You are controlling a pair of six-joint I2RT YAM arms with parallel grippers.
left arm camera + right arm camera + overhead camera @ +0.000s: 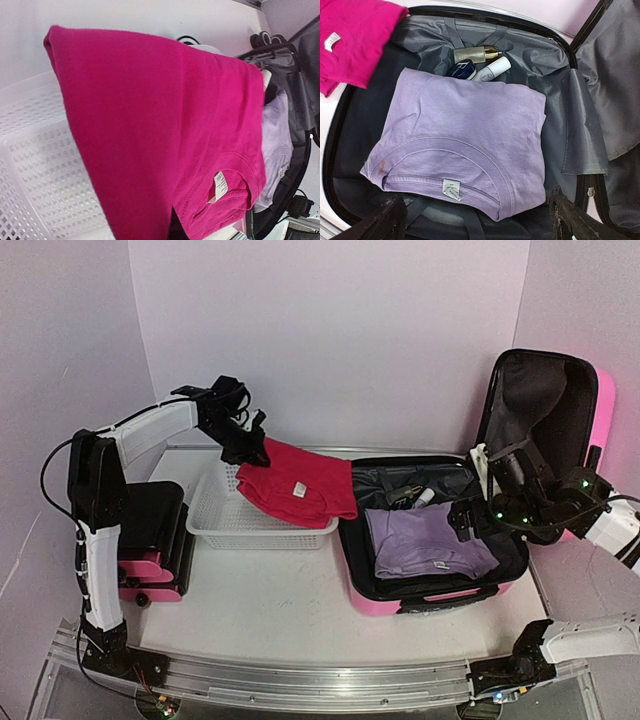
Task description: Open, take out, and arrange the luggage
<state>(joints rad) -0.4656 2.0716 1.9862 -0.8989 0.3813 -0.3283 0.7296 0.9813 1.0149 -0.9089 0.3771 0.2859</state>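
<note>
The pink luggage (430, 598) lies open on the table, its lid (560, 410) standing upright at the back right. A folded purple shirt (465, 145) lies in its black lining, with small bottles (477, 54) behind it. My left gripper (247, 445) is shut on a magenta shirt (300, 485) and holds it over the white mesh basket (215, 520). The shirt covers the middle of the left wrist view (160, 120) and hides most of the fingers. My right gripper (475, 225) hovers open and empty over the purple shirt's near edge, its fingertips (575, 220) wide apart.
The basket (35, 165) stands left of the luggage, the magenta shirt's far edge reaching over the luggage rim. A black and pink case (150, 560) sits by the left arm. A grey lining flap (582, 130) hangs inside the luggage on the right.
</note>
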